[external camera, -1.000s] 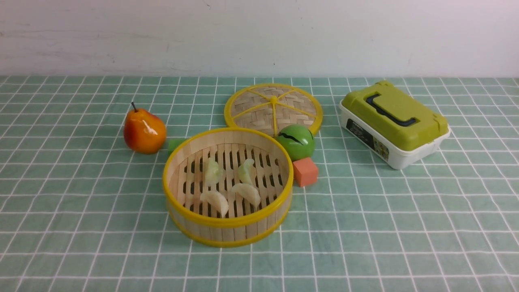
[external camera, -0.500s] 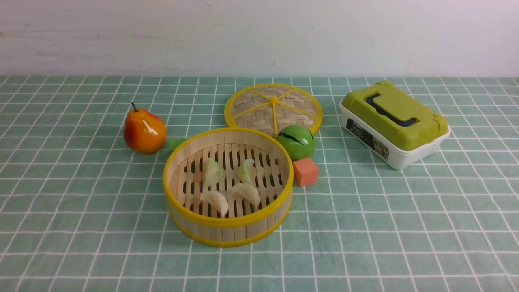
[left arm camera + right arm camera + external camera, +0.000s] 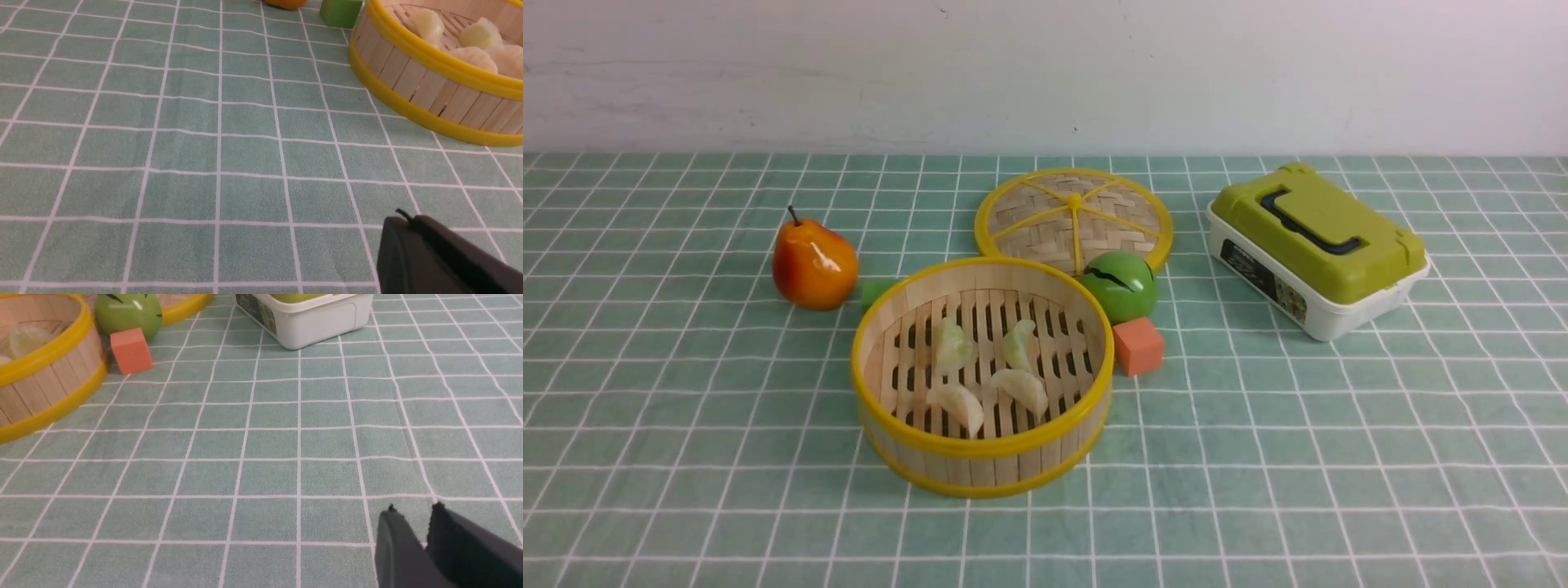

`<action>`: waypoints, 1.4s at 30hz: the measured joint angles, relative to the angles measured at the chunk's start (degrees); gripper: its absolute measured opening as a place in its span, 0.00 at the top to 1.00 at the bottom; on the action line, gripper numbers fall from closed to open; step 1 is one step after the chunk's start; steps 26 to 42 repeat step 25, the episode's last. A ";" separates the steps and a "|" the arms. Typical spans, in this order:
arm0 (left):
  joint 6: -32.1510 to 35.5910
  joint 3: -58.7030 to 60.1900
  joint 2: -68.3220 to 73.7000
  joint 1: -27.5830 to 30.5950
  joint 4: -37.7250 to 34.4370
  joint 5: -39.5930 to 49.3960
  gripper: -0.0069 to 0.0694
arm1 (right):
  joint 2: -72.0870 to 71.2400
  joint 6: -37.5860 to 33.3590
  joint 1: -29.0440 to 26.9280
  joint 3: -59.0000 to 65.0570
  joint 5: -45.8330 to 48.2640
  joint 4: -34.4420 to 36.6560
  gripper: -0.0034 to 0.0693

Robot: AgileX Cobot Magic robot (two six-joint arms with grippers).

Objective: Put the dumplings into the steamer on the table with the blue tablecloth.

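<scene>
The steamer (image 3: 980, 447) stands mid-table on the blue tablecloth (image 3: 1298, 457). All four dumplings lie on its slatted floor: two at the back (image 3: 952, 345) (image 3: 1018, 343) and two at the front (image 3: 1021, 389) (image 3: 957, 407). Neither gripper shows in the front view. In the left wrist view my left gripper (image 3: 404, 218) is shut and empty, low over bare cloth, apart from the steamer (image 3: 408, 77). In the right wrist view my right gripper (image 3: 413, 508) holds nothing, its tips a narrow gap apart, over bare cloth well away from the steamer (image 3: 45, 388).
The woven lid (image 3: 1074, 216) lies flat behind the steamer. A green round toy (image 3: 1121, 286) and an orange cube (image 3: 1138, 345) sit at the steamer's right, a small green block (image 3: 876, 292) and a pear (image 3: 814, 263) at its left. A green-lidded box (image 3: 1315, 245) stands far right.
</scene>
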 joint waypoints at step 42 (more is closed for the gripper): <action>0.00 0.00 0.00 0.00 0.11 0.00 0.90 | 0.00 0.00 0.00 0.00 0.00 0.00 0.75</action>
